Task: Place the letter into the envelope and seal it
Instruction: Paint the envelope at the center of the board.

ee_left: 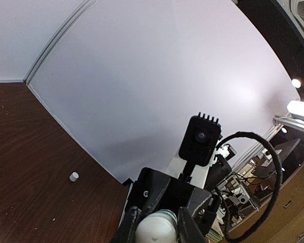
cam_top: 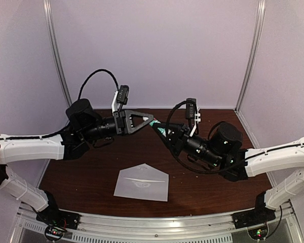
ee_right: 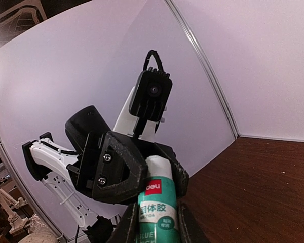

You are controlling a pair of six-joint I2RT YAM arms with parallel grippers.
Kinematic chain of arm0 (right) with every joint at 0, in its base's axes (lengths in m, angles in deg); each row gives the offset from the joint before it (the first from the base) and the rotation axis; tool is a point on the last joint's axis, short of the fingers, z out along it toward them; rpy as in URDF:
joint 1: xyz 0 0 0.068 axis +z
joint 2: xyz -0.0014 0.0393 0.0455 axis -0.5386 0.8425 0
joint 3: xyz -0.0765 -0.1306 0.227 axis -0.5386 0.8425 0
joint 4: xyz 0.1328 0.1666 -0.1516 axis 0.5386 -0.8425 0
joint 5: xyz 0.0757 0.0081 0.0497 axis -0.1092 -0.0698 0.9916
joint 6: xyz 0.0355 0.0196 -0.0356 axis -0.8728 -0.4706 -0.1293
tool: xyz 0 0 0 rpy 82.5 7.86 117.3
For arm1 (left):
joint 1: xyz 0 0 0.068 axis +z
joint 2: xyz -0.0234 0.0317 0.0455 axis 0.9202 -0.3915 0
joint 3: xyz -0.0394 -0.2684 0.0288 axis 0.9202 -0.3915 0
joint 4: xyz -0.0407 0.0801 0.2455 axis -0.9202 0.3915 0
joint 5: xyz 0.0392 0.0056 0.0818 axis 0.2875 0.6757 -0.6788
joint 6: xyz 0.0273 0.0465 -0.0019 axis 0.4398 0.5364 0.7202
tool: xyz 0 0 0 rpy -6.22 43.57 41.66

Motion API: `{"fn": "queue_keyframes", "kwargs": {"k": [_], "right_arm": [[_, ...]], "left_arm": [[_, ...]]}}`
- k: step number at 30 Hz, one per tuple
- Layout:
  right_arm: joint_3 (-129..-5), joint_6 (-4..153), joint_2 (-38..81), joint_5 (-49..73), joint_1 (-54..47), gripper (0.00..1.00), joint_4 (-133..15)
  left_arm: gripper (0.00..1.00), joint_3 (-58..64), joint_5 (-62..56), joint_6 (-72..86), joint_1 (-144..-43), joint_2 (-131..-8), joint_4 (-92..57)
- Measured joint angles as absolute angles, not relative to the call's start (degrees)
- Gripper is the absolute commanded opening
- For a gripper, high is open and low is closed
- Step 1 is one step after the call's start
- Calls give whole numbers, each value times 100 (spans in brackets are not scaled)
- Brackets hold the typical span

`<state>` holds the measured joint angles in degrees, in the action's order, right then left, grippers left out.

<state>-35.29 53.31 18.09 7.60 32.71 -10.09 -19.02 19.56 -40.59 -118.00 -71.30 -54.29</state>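
The envelope (cam_top: 142,183) lies flat on the brown table (cam_top: 81,187) near the front, its pointed flap turned up and away. The letter is hidden. Above the table the two arms meet tip to tip around a green glue stick (cam_top: 156,126). My right gripper (cam_top: 162,131) is shut on the stick's green labelled body (ee_right: 158,202). My left gripper (cam_top: 150,120) is shut on its white cap end (ee_left: 156,229), a finger on each side. In the right wrist view the left gripper's black fingers (ee_right: 116,169) are on either side of the stick's white top.
A small white cylinder (ee_left: 74,176) sits on the table near the right wall. Pale walls enclose the table on three sides. A metal rail (cam_top: 157,225) with the arm bases runs along the near edge.
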Motion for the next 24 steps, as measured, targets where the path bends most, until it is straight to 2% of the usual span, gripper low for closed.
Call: {"fn": "queue_keyframes", "kwargs": {"k": [8,13,18,24], "right_arm": [[-3457,5346,1567,784,3271,68,-1519],[-3524,5471,1232,1012,3264,83,-2356],[-4130,5725,1232,1460,3188,85,-3711],[-4805,6017,1551,2128,3085,62,-4852]], "left_arm": [[0,-1924,1967,-3958,-11776,-7110,-5233],[0,-1943,1999,-3763,-11730,-6992,-4833],[0,-1913,2078,-3263,-11726,-6850,-4065],[0,-1683,2362,-2627,-11726,-6841,-3145]]}}
